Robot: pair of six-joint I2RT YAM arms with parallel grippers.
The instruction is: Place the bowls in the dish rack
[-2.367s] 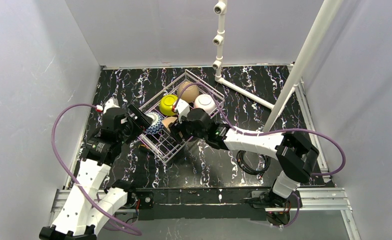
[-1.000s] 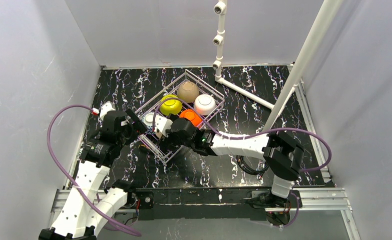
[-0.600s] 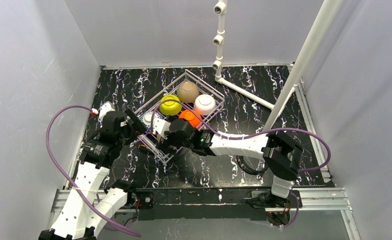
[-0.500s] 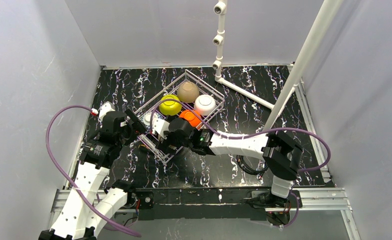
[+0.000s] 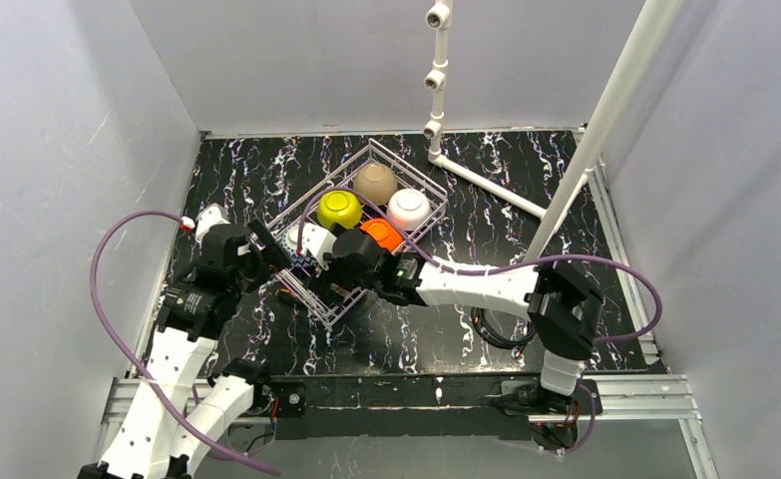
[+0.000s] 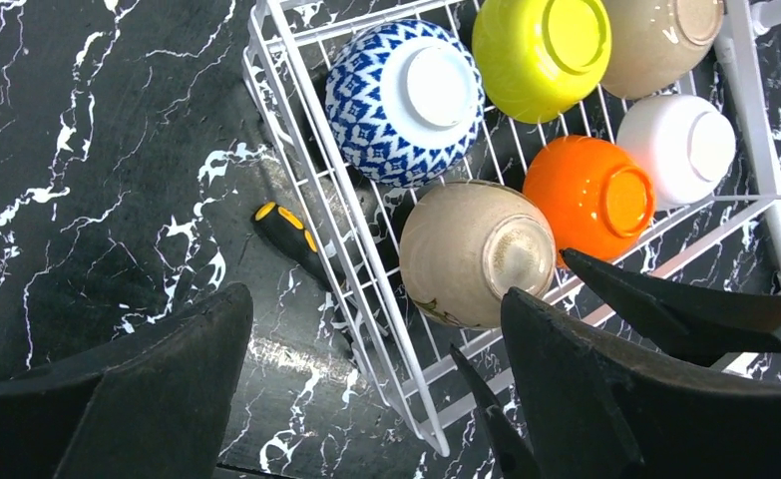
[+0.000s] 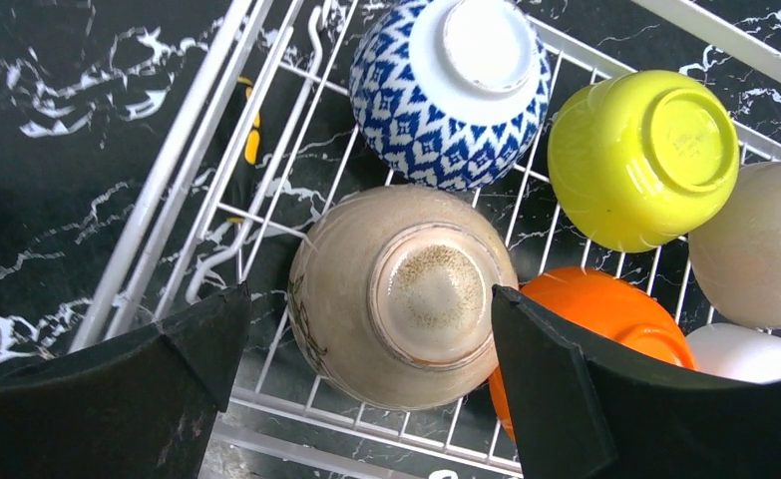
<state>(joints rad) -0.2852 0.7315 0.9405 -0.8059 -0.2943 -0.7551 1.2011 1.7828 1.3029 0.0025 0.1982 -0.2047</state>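
Note:
The dish rack [image 5: 311, 190] holds all six bowls, upside down. In the left wrist view they are blue-and-white [image 6: 406, 88], yellow-green [image 6: 541, 45], tan [image 6: 660, 35], white [image 6: 680, 145], orange [image 6: 590, 195] and beige [image 6: 476, 254]. My right gripper [image 7: 366, 399] is open, its fingers either side of the beige bowl [image 7: 406, 294], which rests on the rack wires at the near corner. In the top view the right gripper [image 5: 326, 279] hides that bowl. My left gripper [image 6: 376, 399] is open and empty, over the rack's near-left rim [image 6: 311, 190]; it also shows in the top view [image 5: 271, 249].
A yellow-and-black handled tool [image 6: 286, 230] lies on the marbled table partly under the rack's left side. A coiled black cable [image 5: 501, 324] lies near the right arm. A white pipe frame [image 5: 486, 180] stands behind and right of the rack. Grey walls enclose the table.
My right gripper carried the beige bowl from mid-rack to the near corner, and the bowl now rests there between open fingers. The left gripper drew back slightly from the blue-and-white bowl.

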